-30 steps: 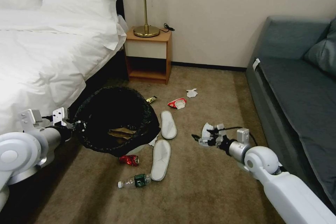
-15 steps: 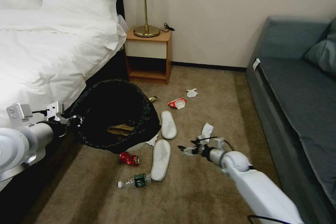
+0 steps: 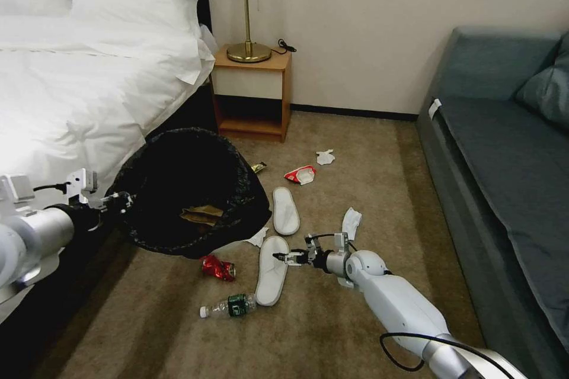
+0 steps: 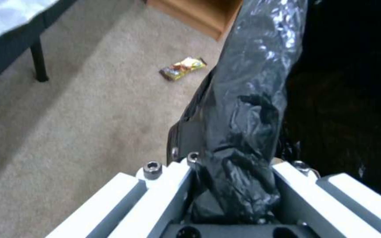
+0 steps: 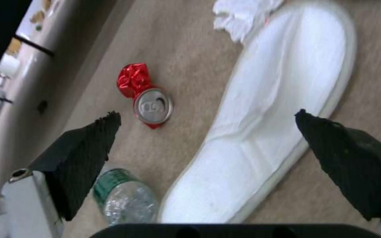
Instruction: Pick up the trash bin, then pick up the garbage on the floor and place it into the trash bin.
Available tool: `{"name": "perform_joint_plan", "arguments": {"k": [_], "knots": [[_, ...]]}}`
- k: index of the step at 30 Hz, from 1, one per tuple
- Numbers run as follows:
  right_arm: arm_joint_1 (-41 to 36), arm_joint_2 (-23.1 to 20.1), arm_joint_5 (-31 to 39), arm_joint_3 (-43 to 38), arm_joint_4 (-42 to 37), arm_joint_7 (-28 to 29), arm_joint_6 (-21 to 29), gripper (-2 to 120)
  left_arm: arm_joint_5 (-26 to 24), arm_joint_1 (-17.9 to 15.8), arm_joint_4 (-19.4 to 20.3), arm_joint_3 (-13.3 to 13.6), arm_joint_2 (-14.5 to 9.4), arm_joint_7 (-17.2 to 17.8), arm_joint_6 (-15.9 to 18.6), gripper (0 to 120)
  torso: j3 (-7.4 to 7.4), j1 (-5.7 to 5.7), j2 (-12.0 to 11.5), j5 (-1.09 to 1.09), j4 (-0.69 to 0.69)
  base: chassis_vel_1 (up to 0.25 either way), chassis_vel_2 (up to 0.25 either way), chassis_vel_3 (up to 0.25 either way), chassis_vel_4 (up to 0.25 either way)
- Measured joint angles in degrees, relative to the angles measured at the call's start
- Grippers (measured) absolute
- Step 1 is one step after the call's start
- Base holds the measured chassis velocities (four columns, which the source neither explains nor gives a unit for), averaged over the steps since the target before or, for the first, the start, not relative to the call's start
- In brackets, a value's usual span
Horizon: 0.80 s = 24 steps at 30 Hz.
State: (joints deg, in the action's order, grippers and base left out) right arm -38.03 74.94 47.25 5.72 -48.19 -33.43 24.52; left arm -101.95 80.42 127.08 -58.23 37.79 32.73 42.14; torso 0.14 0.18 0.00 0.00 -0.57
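Left pincer (image 3: 121, 201) clamps rim of trash bin (image 3: 189, 189), held above carpet beside bed (image 3: 71, 100). Right pincer (image 3: 284, 258) spread wide, low over near slipper (image 3: 272, 269); red can (image 3: 218, 267), bottle (image 3: 230, 306) close by.

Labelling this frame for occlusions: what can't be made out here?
- Trash bin underside, head view: hidden by its own bag-lined wall.
- Brown litter inside the bin, head view: too dark to identify.
- Left gripper fingertips, left wrist view: buried in the black bag.
- Bottle, right wrist view: partly behind a finger of the open right gripper.
- Lower slipper, head view: upper end crossed by the right gripper.
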Motion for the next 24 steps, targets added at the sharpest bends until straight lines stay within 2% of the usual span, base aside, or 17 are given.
{"name": "perform_joint_plan", "arguments": {"k": [1,4,9,19,24], "knots": [[0.0,0.0,0.0,0.0,0.0,0.0,0.0,100,0.0,0.0,0.0,0.0,0.0,0.0,0.0,0,0.0,0.0,0.0,0.0,0.0,0.0,0.0,0.0,0.0],[0.01,0.49,6.19,1.26,1.63,1.78,2.23,100,0.07,0.61,0.08,-0.8,-0.3,-0.47,0.0,0,0.0,0.0,0.0,0.0,0.0,0.0,0.0,0.0,0.0],[0.33,1.17,10.76,2.5,3.99,3.82,4.28,100,0.18,0.56,0.69,-0.8,-0.34,-0.24,-0.01,0,0.0,0.0,0.0,0.0,0.0,0.0,0.0,0.0,0.0],[-0.23,1.97,11.51,2.1,5.71,5.79,5.65,100,0.69,2.08,1.49,-1.87,-0.37,-0.51,0.0,0,0.0,0.0,0.0,0.0,0.0,0.0,0.0,0.0,0.0],[-0.23,3.19,11.5,1.79,7.08,7.07,5.63,100,1.67,1.83,1.48,-0.69,0.15,-0.71,0.0,0,0.0,0.0,0.0,0.0,0.0,0.0,0.0,0.0,0.0]]}}
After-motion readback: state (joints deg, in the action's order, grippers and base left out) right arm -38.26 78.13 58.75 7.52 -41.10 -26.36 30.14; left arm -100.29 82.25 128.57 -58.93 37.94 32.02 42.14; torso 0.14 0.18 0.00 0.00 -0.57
